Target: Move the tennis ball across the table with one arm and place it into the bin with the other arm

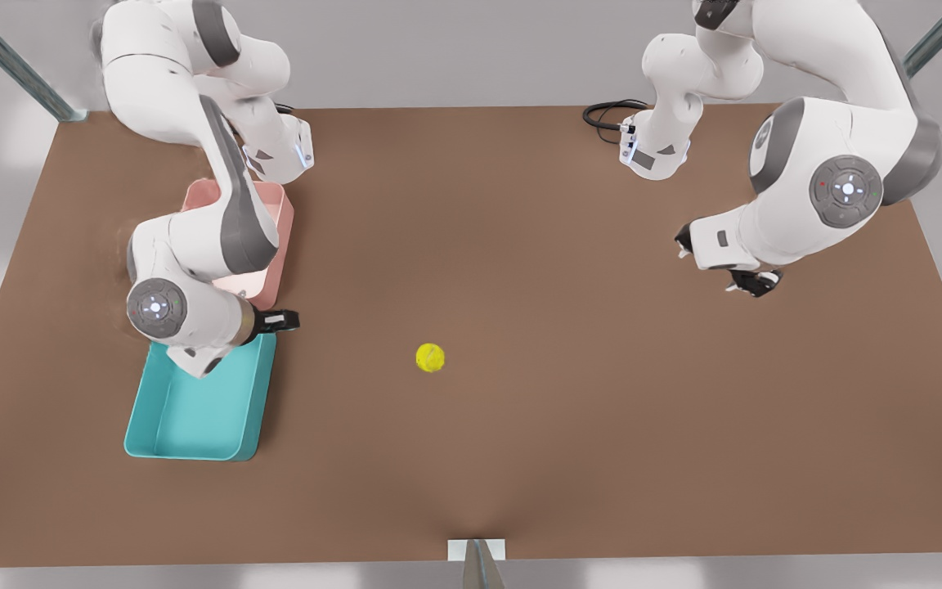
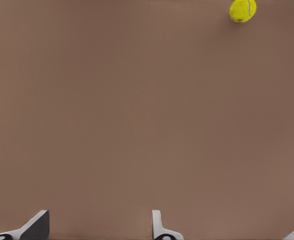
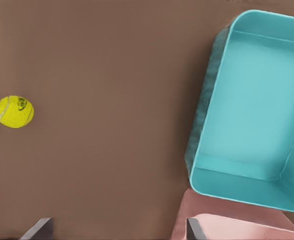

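1. Midway across the surface (image 1: 561, 245), a little toward the front view's left, we find the ball (image 1: 430, 357) lying free, with neither claw touching it.
2. Near the front view's left, the right claw (image 1: 279, 321) hangs over the far end of the bin (image 1: 193, 454). Its wrist view shows the fingers apart and empty, with the ball (image 3: 14, 111) well off from the bin's wall (image 3: 201, 125).
3. At the front view's right, the left claw (image 1: 753, 282) hovers above bare surface. Its fingers are also spread and empty, and its wrist view shows the ball (image 2: 243, 10) well apart from it.
4. We judge the carrying-over to be either finished or not needed, since the ball sits closer to the bin's side than to the other arm. The step in hand looks like the pick-up for the drop.
5. The next move calls for the right claw to travel toward the front view's right, centre over the ball, come down with fingers wide and close on its middle. It should then lift clear of the bin's wall before letting go inside.
6. We would keep clear of the pink tub (image 1: 283, 221), which touches the bin's far end.
7. The ball is small, round and yellow-green, with a pale curved seam and a dark mark. It is likely to roll if nudged off-centre.
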